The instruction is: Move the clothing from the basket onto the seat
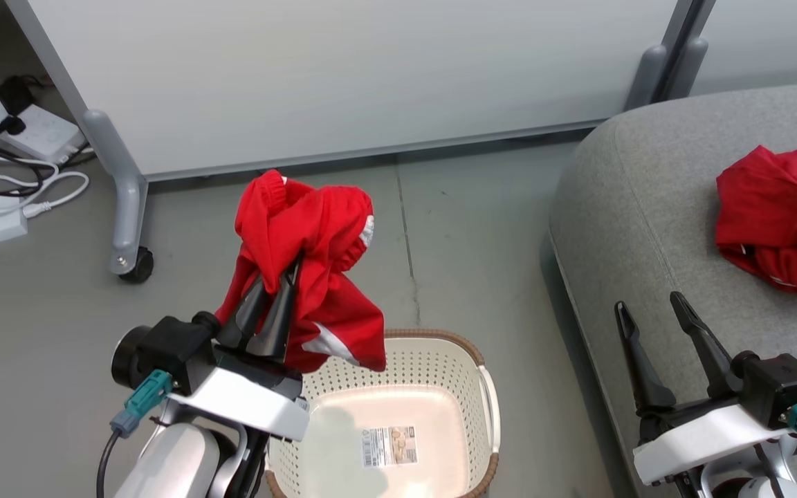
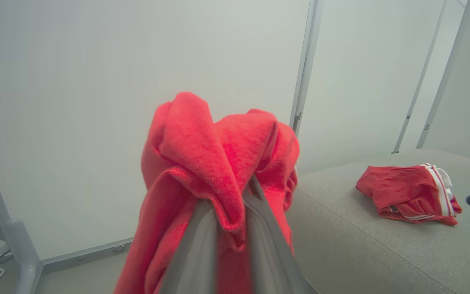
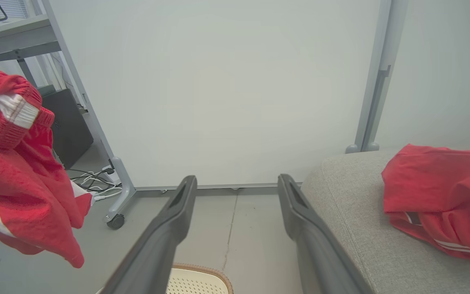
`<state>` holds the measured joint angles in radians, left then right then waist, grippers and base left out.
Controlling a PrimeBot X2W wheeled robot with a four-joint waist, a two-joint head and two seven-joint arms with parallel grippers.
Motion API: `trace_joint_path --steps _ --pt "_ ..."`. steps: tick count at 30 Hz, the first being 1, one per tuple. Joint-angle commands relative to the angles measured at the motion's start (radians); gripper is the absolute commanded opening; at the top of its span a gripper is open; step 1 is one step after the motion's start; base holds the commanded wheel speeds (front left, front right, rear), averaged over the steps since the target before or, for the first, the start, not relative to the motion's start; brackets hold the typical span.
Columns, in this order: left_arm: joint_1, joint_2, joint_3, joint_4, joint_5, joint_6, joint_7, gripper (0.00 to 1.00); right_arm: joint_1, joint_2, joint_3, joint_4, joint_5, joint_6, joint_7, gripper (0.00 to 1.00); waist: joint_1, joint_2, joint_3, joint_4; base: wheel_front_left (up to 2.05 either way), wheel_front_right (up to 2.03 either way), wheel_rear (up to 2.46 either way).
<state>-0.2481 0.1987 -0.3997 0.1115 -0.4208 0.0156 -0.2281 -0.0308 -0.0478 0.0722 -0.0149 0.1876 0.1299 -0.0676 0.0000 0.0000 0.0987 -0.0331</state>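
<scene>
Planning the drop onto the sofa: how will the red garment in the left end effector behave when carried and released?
Probably floppy: the red garment drapes in folds over the shut left end effector. Likely light: one small pinch carries it whole. Its hanging tail may swing, and it should land crumpled on the seat.

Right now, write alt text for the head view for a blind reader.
The left gripper holds a red garment up over a cream basket. The right gripper hangs open by the edge of a grey seat, where a second red garment lies.
</scene>
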Motion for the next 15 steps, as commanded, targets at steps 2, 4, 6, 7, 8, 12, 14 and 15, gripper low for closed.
trace_joint_path --steps 2,4,6,7,8,12,14,15 --pt "0.029 0.008 0.001 -0.025 -0.005 0.012 0.006 0.0 0.017 -0.005 0.0 -0.002 0.008 0.002 0.008 1.0 0.0 0.0 -0.025 0.003 0.0 0.0 0.0" --pt "0.041 0.01 0.003 -0.047 -0.01 0.019 0.01 0.0 0.021 -0.005 -0.001 -0.006 0.011 0.002 0.012 1.0 0.0 0.0 -0.03 0.005 0.0 0.0 0.0" --pt "0.054 0.013 0.005 -0.073 -0.005 0.027 0.009 0.0 0.024 -0.005 -0.002 -0.01 0.012 0.002 0.014 1.0 0.0 0.0 -0.034 0.007 0.0 0.0 0.0" --pt "0.062 0.013 0.004 -0.084 -0.005 0.031 0.011 0.0 0.028 -0.005 -0.001 -0.011 0.014 0.002 0.016 1.0 0.0 0.0 -0.036 0.008 0.0 0.0 0.0" --pt "0.065 0.014 0.004 -0.095 -0.007 0.032 0.011 0.0 0.031 -0.005 -0.001 -0.011 0.015 0.002 0.014 1.0 0.0 0.0 -0.037 0.009 0.0 0.0 0.0" --pt "0.075 0.021 0.002 -0.123 -0.006 0.04 0.018 0.0 0.033 -0.005 0.003 -0.017 0.017 0.002 0.015 1.0 0.0 0.0 -0.039 0.012 0.0 0.0 0.0" --pt "0.076 0.025 0.0 -0.128 -0.004 0.042 0.022 0.0 0.031 -0.005 0.006 -0.018 0.018 0.002 0.017 1.0 0.0 0.0 -0.037 0.011 0.0 0.0 0.0" --pt "0.076 0.026 -0.001 -0.13 -0.004 0.043 0.023 0.0 0.029 -0.005 0.007 -0.019 0.018 0.002 0.019 1.0 0.0 0.0 -0.036 0.011 0.0 0.0 0.0"
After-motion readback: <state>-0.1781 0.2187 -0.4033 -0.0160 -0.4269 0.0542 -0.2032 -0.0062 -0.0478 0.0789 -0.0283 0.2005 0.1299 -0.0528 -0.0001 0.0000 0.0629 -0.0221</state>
